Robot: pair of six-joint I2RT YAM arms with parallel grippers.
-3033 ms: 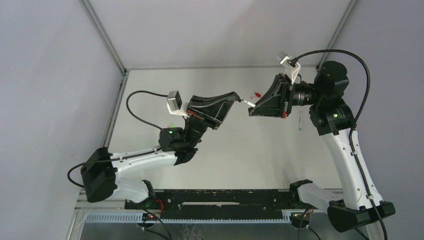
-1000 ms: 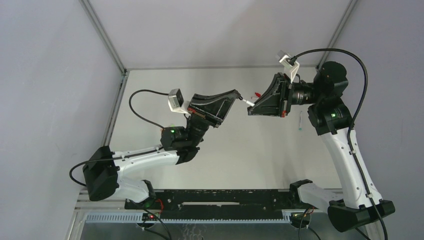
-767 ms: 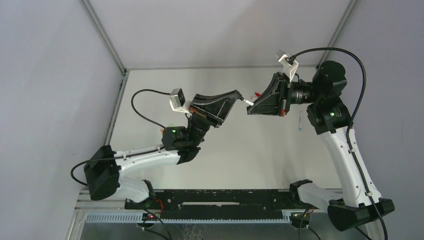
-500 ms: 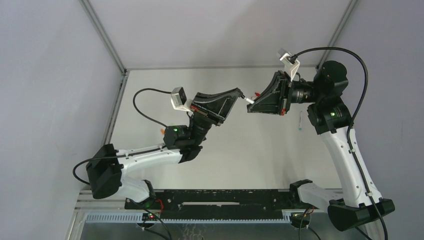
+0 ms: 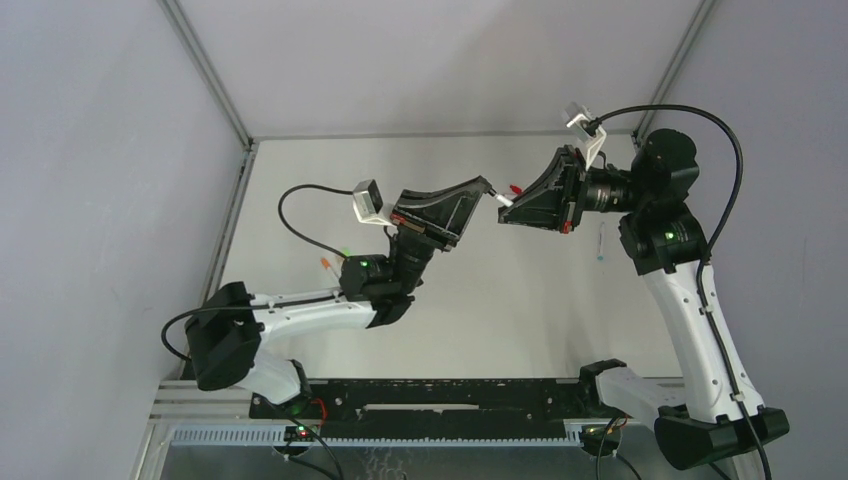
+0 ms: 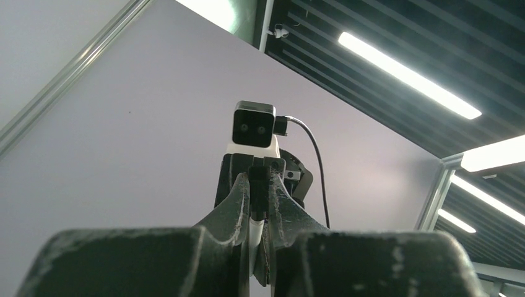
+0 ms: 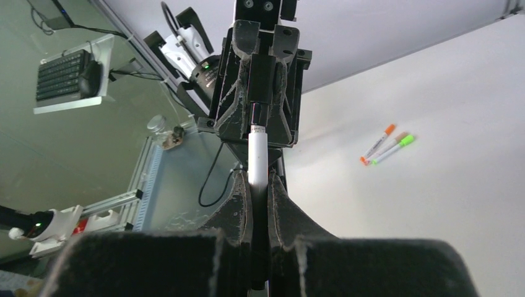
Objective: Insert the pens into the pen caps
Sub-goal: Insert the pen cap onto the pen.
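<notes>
High above the counter [image 5: 500,310], the right end effector [image 5: 507,208], clamped on a white pen [image 7: 256,154], aims it lengthwise into the dark cap [image 7: 260,96] pinched by the facing left end effector [image 5: 489,189].

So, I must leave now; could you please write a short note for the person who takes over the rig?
Right hand: shut on a white pen, raised above the table.
Left hand: shut on the pen's other end; a cap there cannot be seen.
On the table: orange and green pens, a teal pen, a red piece.
Done: unclear. Left: finish this pen, then check the others.
</notes>
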